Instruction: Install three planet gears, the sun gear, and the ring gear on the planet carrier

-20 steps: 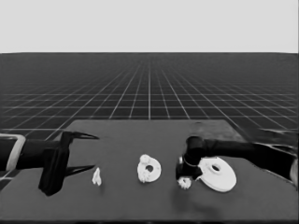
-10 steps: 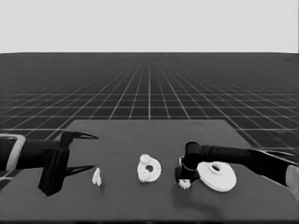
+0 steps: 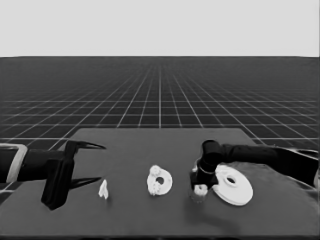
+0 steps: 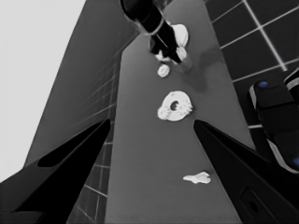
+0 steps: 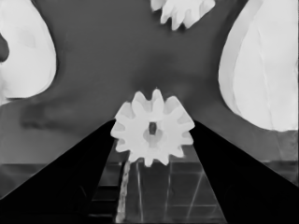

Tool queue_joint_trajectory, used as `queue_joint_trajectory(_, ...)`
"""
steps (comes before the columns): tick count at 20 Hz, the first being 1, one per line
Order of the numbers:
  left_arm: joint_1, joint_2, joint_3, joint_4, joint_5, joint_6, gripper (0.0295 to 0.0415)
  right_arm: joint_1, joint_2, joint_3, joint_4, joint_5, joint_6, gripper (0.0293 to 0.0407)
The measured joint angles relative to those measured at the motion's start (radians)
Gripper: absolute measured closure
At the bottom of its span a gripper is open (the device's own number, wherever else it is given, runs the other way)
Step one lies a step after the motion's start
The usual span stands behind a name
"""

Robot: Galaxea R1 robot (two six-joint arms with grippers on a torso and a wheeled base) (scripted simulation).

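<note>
My right gripper (image 3: 200, 186) is shut on a small planet gear (image 3: 200, 190), which hangs just above the table and casts a shadow under it. In the right wrist view both fingers press the sides of that gear (image 5: 152, 129). The larger round part (image 3: 232, 185) lies just right of it. The smaller round part (image 3: 160, 181) lies to its left at mid-table, with toothed gears on its face. Another loose gear (image 4: 163, 71) lies close behind the right gripper (image 4: 180, 53). My left gripper (image 3: 96, 163) waits open over the table's left end.
A thin white piece (image 3: 103, 190) lies on the table just right of the left gripper's fingers. The table's front edge (image 5: 56, 163) runs close to the held gear. Dark machinery with blue lights (image 4: 275, 116) stands past the table's edge.
The right arm dipped onto the gear, then rose a little. The gear now sits slightly higher, off the table. The left arm has not moved.
</note>
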Motion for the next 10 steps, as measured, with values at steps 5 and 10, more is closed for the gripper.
queue_joint_trajectory(5,0.0,0.0,0.0,0.0,0.0,0.0,0.0326,0.086,-0.006,0.026,0.081,-0.013,0.017,0.0388)
queue_joint_trajectory(10,0.0,0.0,0.0,0.0,0.0,0.0,0.0326,0.115,0.263,-0.251,0.111,-0.018,0.017,0.0388)
